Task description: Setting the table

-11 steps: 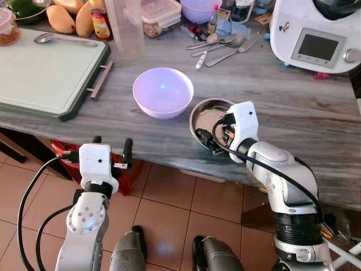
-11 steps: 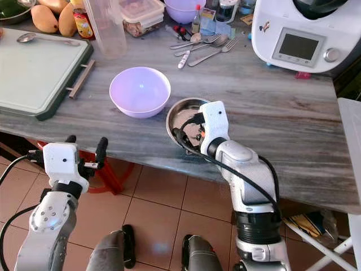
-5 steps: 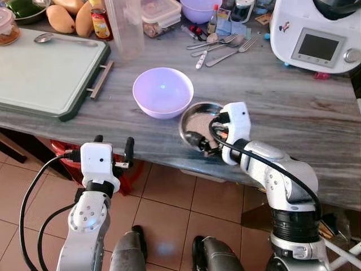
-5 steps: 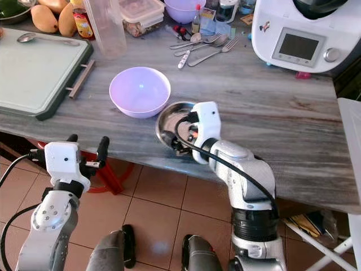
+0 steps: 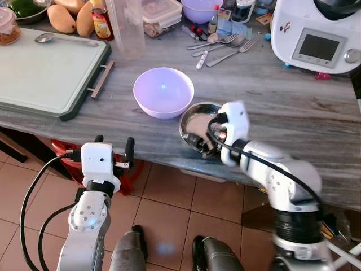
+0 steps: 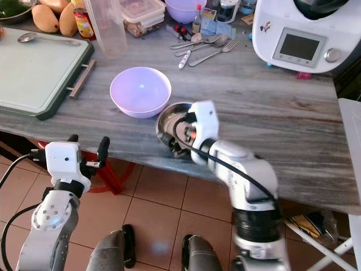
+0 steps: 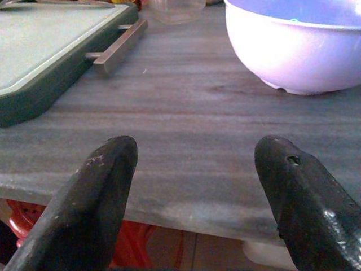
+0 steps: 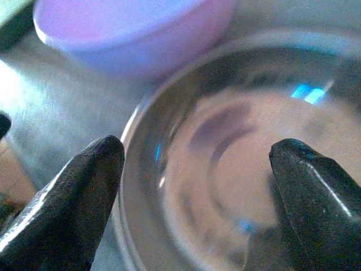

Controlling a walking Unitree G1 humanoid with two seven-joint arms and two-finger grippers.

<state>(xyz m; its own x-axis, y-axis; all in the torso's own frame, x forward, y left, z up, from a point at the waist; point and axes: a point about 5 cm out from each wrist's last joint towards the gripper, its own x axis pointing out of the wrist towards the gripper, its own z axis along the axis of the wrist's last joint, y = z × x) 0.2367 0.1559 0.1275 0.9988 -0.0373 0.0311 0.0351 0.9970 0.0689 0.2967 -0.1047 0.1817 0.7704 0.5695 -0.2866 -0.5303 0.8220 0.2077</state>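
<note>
My right gripper [image 5: 198, 141] at bench [image 5: 293, 107] front edge, jaws wide over shiny steel bowl [image 5: 196, 117] touching lilac bowl [image 5: 163, 92], left gripper [image 5: 113, 148] jaws wide below edge.

Mangoes [image 5: 67, 16] beside sauce bottle [image 5: 100, 21] at counter back — white kitchen machine [image 5: 316, 34] far right.

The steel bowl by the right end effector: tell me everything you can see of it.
The steel bowl is a shallow, round dish of shiny metal, upright and empty, reflecting its surroundings. It sits on the grey wood-grain counter near the front edge, right beside the lilac bowl; whether they touch is unclear. The right end effector hangs over it, fingers open, one finger over the inside and the other outside the rim. It is partly hidden in the head views.
</note>
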